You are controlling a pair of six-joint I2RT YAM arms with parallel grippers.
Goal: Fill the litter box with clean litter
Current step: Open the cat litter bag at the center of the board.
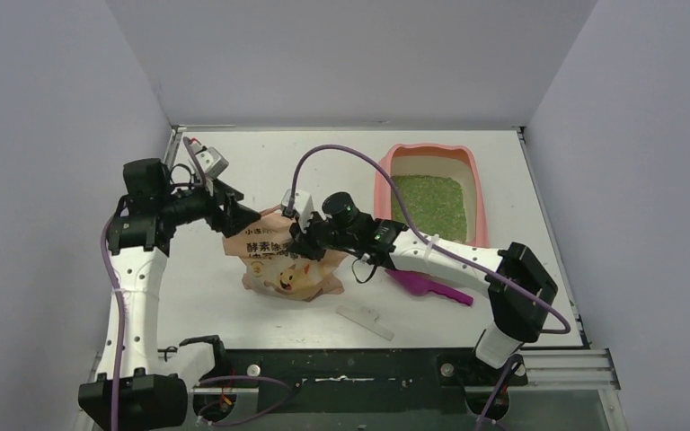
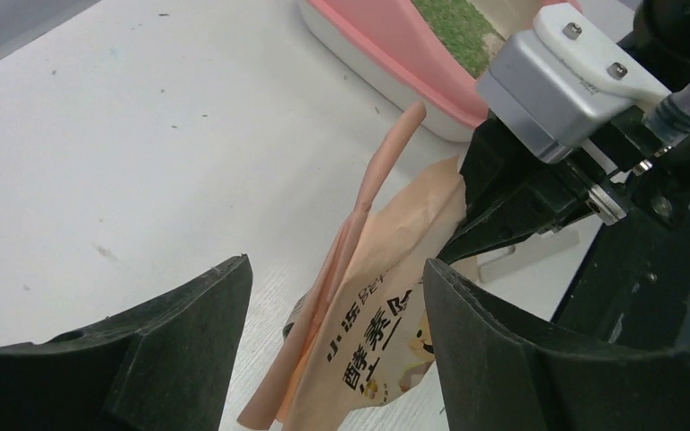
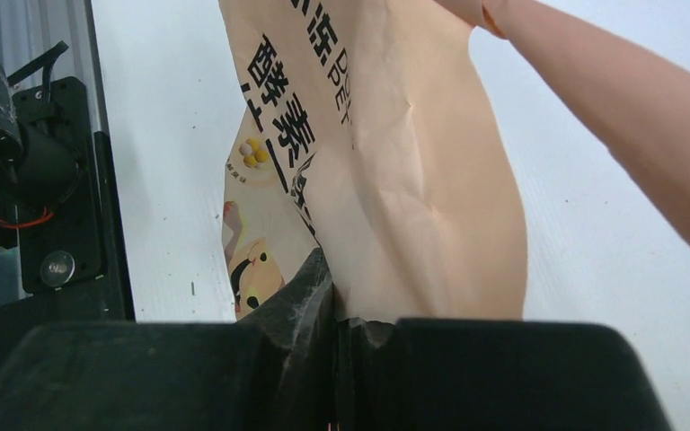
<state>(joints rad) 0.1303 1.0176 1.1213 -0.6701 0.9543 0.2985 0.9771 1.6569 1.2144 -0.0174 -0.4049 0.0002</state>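
Observation:
The pink litter box (image 1: 478,193) stands at the back right and holds a bed of green litter (image 1: 429,205). Its rim (image 2: 395,45) and the litter (image 2: 454,27) also show at the top of the left wrist view. A tan paper litter bag (image 1: 283,265) with a cartoon print sits mid-table. My right gripper (image 1: 303,241) is shut on the bag's torn top edge (image 3: 395,162), the fingers (image 3: 305,296) pressed together. My left gripper (image 2: 337,296) is open at the bag's left corner. The bag (image 2: 386,305) hangs between its spread fingers (image 2: 189,350) without touching them.
A magenta scoop (image 1: 427,287) lies on the table right of the bag, under the right arm. A white strip (image 1: 366,321) lies near the front edge. Grey walls close in the table on three sides.

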